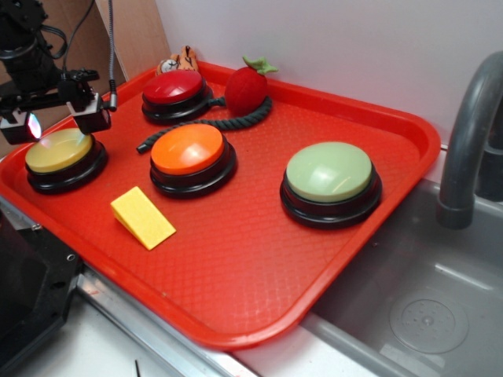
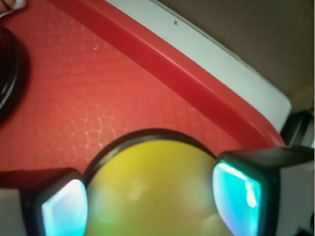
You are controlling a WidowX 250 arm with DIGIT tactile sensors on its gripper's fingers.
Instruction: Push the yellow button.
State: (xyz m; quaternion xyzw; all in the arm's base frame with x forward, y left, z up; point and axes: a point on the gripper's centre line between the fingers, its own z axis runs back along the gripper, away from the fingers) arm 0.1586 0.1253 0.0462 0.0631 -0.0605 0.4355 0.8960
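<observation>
gripper point(image 1: 56, 119) spread wide above the yellow button point(image 1: 59, 151) at the left edge of the frame, nothing between its fingers.

in the wrist view the two glowing fingertips point(image 2: 63, 209) sit at the lower corners with the yellow dome point(image 2: 152, 196) filling the gap between them; whether they touch it i cannot tell. the button rests on a red textured tray point(image 1: 259, 259) close to the tray's raised left rim, with a pale counter edge point(image 2: 221, 64) just beyond. toward the centre lie an orange button point(image 1: 189, 151) and, below it, a flat yellow wedge point(image 1: 142, 217); a red button point(image 1: 174, 88), dark rope point(image 1: 204, 124) and red plush strawberry point(image 1: 247, 89) crowd the upper part. a green button point(image 1: 330, 173) stands right of centre. bare tray opens toward the lower middle. a grey sink point(image 1: 424, 306) and faucet point(image 1: 468, 133) fill the right side, a white wall point(image 1: 330, 39) behind.
</observation>
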